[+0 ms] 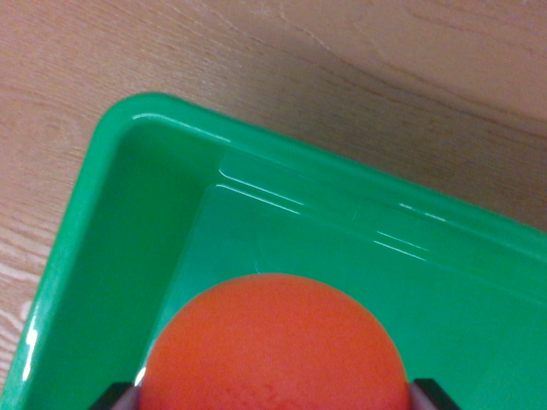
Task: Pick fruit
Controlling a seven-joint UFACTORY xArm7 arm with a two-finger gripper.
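A round orange fruit (273,350) fills the bottom centre of the wrist view. It sits between the two dark fingertips (115,397) of my gripper (273,397), which press against its left and right sides at the bottom edge. Behind the fruit in the view is the inside of a green plastic bin (128,222), near the bin's rounded corner. I cannot tell whether the fruit touches the bin floor, since its underside is hidden.
The bin's rim runs diagonally from the upper left to the right edge. A light wooden tabletop (359,60) lies beyond the bin at the top and down the left side.
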